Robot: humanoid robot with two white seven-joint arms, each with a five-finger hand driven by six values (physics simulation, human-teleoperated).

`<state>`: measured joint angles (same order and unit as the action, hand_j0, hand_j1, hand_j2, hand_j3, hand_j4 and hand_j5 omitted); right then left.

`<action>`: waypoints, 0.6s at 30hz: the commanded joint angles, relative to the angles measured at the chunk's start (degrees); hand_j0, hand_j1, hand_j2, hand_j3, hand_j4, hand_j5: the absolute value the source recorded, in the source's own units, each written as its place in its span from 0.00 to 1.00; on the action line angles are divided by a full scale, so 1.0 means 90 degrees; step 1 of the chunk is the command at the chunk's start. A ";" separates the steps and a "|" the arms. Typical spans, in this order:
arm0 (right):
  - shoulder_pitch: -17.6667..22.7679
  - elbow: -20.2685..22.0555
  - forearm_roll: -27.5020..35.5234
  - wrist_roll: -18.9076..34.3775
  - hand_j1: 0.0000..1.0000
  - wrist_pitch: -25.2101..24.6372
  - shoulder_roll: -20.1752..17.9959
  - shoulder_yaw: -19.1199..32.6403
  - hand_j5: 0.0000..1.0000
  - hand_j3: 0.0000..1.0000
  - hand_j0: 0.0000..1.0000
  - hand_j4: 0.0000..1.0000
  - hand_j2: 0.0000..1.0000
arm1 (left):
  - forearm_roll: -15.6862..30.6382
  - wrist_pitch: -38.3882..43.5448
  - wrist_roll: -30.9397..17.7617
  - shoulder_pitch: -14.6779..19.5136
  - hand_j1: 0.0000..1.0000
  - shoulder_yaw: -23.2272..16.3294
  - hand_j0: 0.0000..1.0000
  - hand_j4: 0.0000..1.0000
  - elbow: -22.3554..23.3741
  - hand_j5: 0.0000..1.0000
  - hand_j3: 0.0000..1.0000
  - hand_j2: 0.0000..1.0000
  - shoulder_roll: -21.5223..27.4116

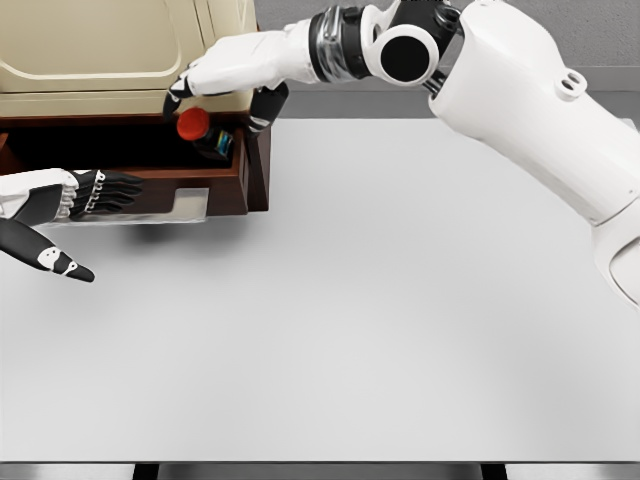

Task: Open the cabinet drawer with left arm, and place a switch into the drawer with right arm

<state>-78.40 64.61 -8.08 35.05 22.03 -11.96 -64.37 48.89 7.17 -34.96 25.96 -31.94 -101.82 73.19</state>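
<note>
- The switch (203, 133), a dark body with a red round cap, is seen over the open drawer (225, 185), close to its right wall and tilted, with the cap toward the left.
- It has been let go by the right hand (225, 82), which reaches in from the picture's right. The fingers (181, 95) are spread over the cap side and the thumb is clear of the body.
- The switch appears not yet set on the drawer floor. Now that it is released from here, a bounce or a roll on the round cap is likely, and it may be left against the wall.
- Because the hand is near the right wall, the thumb could be caught on that wall's edge as the hand is moved.
- The cream cabinet (100, 45) top is just above the hand, so its front could be struck on withdrawal.
- The left hand (75, 200) is at the drawer front, fingers extended and holding nothing. The drawer could be pushed shut if this hand is moved inward.
- The grey desk (400, 300) is shown below.
</note>
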 commanded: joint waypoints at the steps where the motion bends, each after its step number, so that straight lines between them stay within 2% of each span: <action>1: -0.0010 -0.0040 -0.0079 -0.0006 1.00 -0.0006 0.0001 0.0004 1.00 1.00 1.00 1.00 1.00 | -0.1447 0.0072 -0.0005 -0.0003 1.00 -0.0406 1.00 1.00 0.0083 1.00 1.00 1.00 -0.0056; 3: -0.0010 0.0047 -0.0089 -0.0006 1.00 0.0082 -0.0018 0.0024 1.00 1.00 1.00 1.00 1.00 | -0.1447 0.0072 -0.0005 -0.0003 1.00 -0.0406 1.00 1.00 0.0083 1.00 1.00 1.00 -0.0056; 5: -0.0010 0.0438 -0.0079 -0.0006 1.00 0.0804 -0.0213 0.0053 1.00 1.00 1.00 1.00 1.00 | -0.1447 0.0072 -0.0005 -0.0003 1.00 -0.0406 1.00 1.00 0.0083 1.00 1.00 1.00 -0.0047; 6: 0.0000 0.0653 -0.0069 -0.0006 1.00 0.1311 -0.0477 0.0072 1.00 1.00 1.00 1.00 1.00 | -0.1447 0.0072 -0.0005 -0.0003 1.00 -0.0406 1.00 1.00 0.0083 1.00 1.00 1.00 -0.0047; 7: 0.0039 0.0819 -0.0050 -0.0006 1.00 0.1442 -0.0741 0.0160 1.00 1.00 1.00 1.00 1.00 | -0.1447 0.0072 -0.0005 -0.0003 1.00 -0.0406 1.00 1.00 0.0083 1.00 1.00 1.00 -0.0047; 10: 0.0166 0.1238 -0.0020 -0.0006 1.00 0.1442 -0.1522 0.0404 1.00 1.00 1.00 1.00 1.00 | -0.1428 0.0072 -0.0005 0.0007 1.00 -0.0367 1.00 1.00 0.0083 1.00 1.00 1.00 -0.0047; 12: 0.0478 0.1737 0.0018 -0.0006 1.00 0.1442 -0.2166 0.0668 1.00 1.00 1.00 1.00 1.00 | -0.1320 -0.0025 -0.0005 0.0026 1.00 -0.0338 1.00 1.00 0.0083 1.00 1.00 1.00 -0.0047; 13: 0.0693 0.1795 0.0194 -0.0006 1.00 0.1442 -0.2576 0.0688 1.00 1.00 1.00 1.00 1.00 | -0.1311 -0.0103 -0.0005 0.0026 1.00 -0.0328 1.00 1.00 0.0083 1.00 1.00 1.00 -0.0047; 15: 0.1211 0.1795 0.0243 -0.0006 1.00 0.1442 -0.3084 0.0961 1.00 1.00 1.00 1.00 1.00 | -0.1311 -0.0123 -0.0005 0.0026 1.00 -0.0328 1.00 1.00 0.0083 1.00 1.00 1.00 -0.0047; 18: 0.1484 0.1795 0.0243 -0.0006 1.00 0.1442 -0.3631 0.1000 1.00 1.00 1.00 1.00 1.00 | -0.1311 -0.0123 -0.0005 0.0046 1.00 -0.0318 1.00 1.00 0.0083 1.00 1.00 1.00 -0.0056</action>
<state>-64.25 80.17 -6.56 35.04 35.08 -40.41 -56.35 46.62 5.94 -34.98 26.47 -32.43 -101.73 72.97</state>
